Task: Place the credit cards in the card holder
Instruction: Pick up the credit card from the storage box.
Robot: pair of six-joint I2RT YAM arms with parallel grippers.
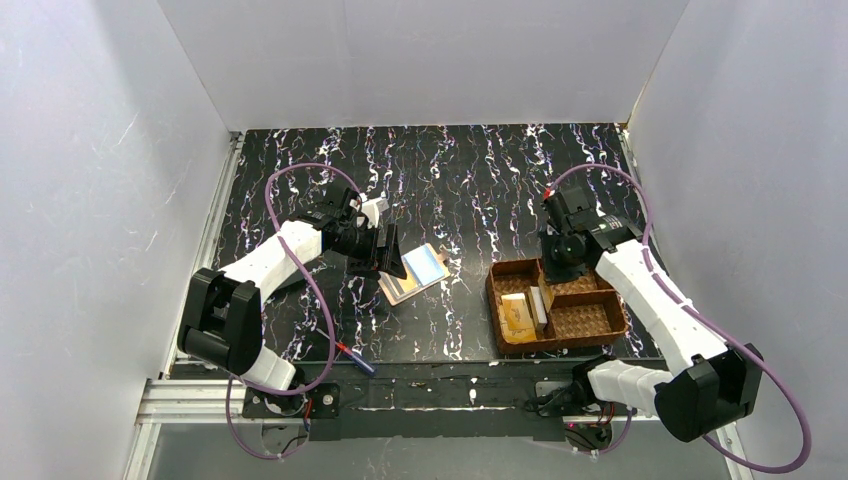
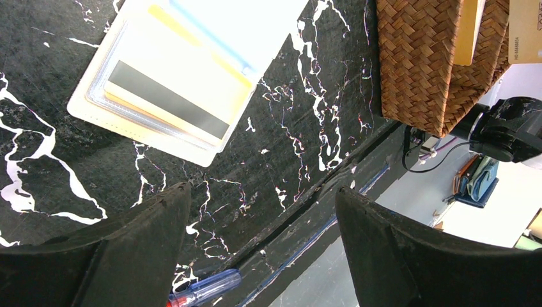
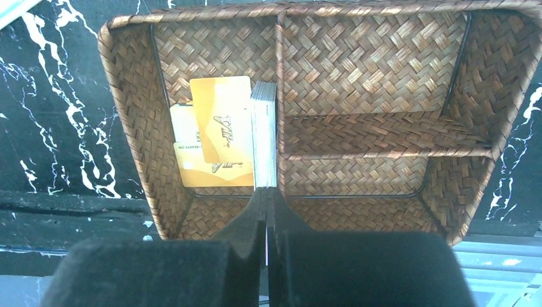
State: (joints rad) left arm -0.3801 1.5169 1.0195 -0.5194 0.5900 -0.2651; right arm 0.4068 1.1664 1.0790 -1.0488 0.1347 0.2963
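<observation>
Left gripper point(image 2: 262, 192): jaws as wide as they go, nothing between them, the table's front edge and the screwdriver's handle in view under the gap. It hangs above the table, not touching anything.

Holder point(image 2: 96, 105) lies open and flat on the table, ahead of the left finger and off to that side, clear of the gap between the fingers. From the top camera the gripper sits just beside the holder's left edge. Cards point(image 2: 169, 96) lie in it: one shows a dark stripe, another a thin blue band. I can't count them.

Right gripper point(image 3: 266, 192): fingers pressed together. Can't tell if anything thin is pinched. It's over the basket point(image 3: 128, 115), tips at the near end of a stack point(image 3: 263, 128) of cards standing on edge against the divider in the left compartment. Gold cards point(image 3: 220, 128) lie flat, overlapping, just left of that stack. The other compartments show only weave.

Basket is well right of the holder. Screwdriver point(image 2: 204, 291) lies near the table's front edge, just behind the left finger.
</observation>
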